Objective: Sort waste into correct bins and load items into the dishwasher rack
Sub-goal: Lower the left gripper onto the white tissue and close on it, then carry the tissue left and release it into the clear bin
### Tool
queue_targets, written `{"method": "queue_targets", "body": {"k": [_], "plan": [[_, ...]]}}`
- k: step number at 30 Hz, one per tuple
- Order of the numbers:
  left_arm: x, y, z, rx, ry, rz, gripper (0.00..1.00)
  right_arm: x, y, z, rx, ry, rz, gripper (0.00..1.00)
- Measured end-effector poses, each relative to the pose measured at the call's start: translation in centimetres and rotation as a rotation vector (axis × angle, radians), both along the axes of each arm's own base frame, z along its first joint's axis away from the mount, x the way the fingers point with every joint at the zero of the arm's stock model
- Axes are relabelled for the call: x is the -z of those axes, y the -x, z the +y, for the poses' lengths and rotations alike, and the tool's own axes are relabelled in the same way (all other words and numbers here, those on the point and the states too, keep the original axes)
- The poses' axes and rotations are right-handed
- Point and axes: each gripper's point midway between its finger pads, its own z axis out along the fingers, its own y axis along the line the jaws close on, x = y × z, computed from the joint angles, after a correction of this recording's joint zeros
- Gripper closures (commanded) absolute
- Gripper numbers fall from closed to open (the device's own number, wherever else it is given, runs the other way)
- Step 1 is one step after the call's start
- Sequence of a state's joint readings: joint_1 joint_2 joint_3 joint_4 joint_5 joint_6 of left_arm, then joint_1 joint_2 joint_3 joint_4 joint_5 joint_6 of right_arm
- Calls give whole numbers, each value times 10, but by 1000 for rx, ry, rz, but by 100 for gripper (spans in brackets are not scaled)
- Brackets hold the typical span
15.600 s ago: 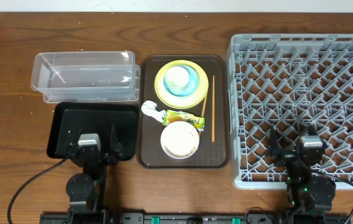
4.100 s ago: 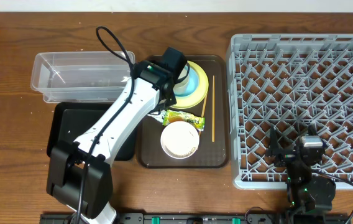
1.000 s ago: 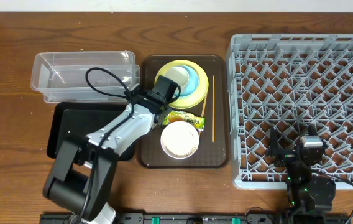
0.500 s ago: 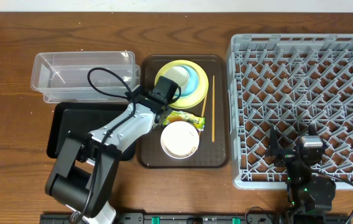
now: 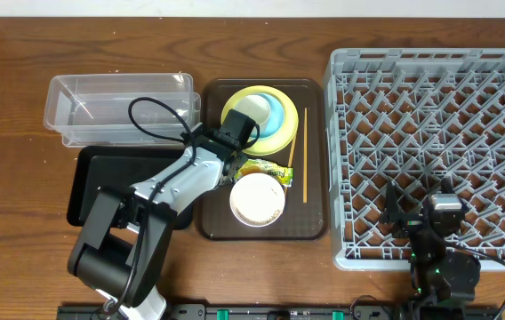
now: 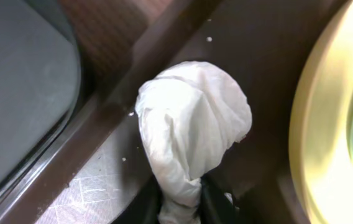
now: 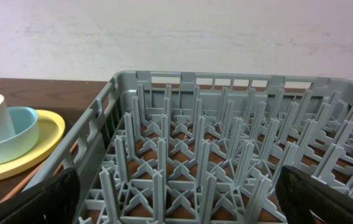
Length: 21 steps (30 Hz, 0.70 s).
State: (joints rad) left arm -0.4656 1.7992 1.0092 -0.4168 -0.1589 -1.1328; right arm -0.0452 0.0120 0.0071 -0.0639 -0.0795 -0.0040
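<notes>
In the left wrist view my left gripper (image 6: 179,208) is shut on the lower end of the crumpled white napkin (image 6: 192,118), which lies at the middle of the brown serving tray's left edge beside the yellow plate (image 6: 329,124). From overhead the left gripper (image 5: 224,166) covers most of the napkin. The yellow-green wrapper (image 5: 266,168) lies just to its right. The plate (image 5: 290,133) carries a light blue bowl (image 5: 276,120) and a white cup (image 5: 254,108). A white bowl (image 5: 257,200) and two chopsticks (image 5: 305,151) share the tray. My right gripper (image 5: 419,204) hangs open over the grey rack (image 5: 430,89).
The clear tub (image 5: 101,111) stands at the back left and the black tray (image 5: 110,178) in front of it, partly under my left arm. The brown serving tray (image 5: 315,222) lies between them and the rack. Tiny white specks (image 6: 209,38) dot the tray floor.
The left gripper's jaws have closed in on the napkin and now pinch it. The left arm has moved down and across. The right arm has not moved.
</notes>
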Motion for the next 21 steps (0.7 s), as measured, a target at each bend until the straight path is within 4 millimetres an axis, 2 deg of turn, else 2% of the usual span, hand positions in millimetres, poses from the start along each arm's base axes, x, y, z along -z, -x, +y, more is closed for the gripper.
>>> {"method": "queue_targets", "body": {"k": [8,11,17,21], "plan": [[-1,-1,-1,7,5,-7,94,0,0,0,0,0,0,1],[-11,-3,-4,11,27,-29,94,0,0,0,0,0,0,1],[-70,-12,-12,47,105,-171,94,0,0,0,0,0,0,1],[-107,-15,-10,43,147,-266,94,0,0,0,0,0,0,1]]}}
